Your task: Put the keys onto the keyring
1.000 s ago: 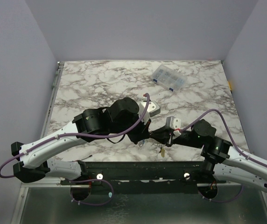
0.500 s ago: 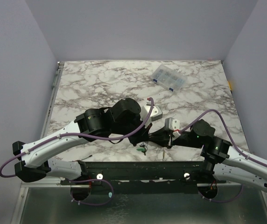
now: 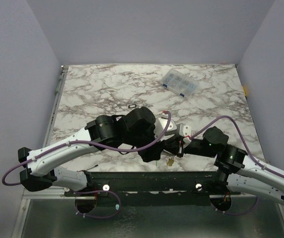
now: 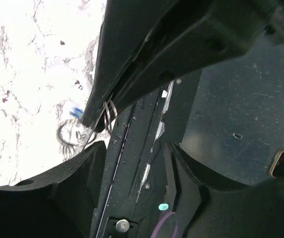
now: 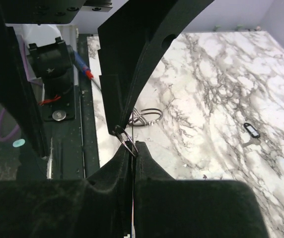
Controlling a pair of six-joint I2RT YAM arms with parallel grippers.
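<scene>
My right gripper is shut on the thin grey wire of the keyring; more of its looped wire shows lower down over the marble. From above, the right gripper sits near the table's front edge with a yellow-orange key just below it. A blue key shows beside the ring wire in the left wrist view. My left gripper is open with nothing between its fingers, close to the right one. A black-rimmed oval tag lies alone on the marble.
A clear plastic compartment box stands at the back right of the marble table. The black mounting rail runs along the near edge, right under both grippers. Purple cables loop over both arms.
My left gripper has opened and shifted right toward the near edge, uncovering the oval tag. The green key seen half a second ago now shows only as a thin sliver. The right gripper stays shut on the ring.
</scene>
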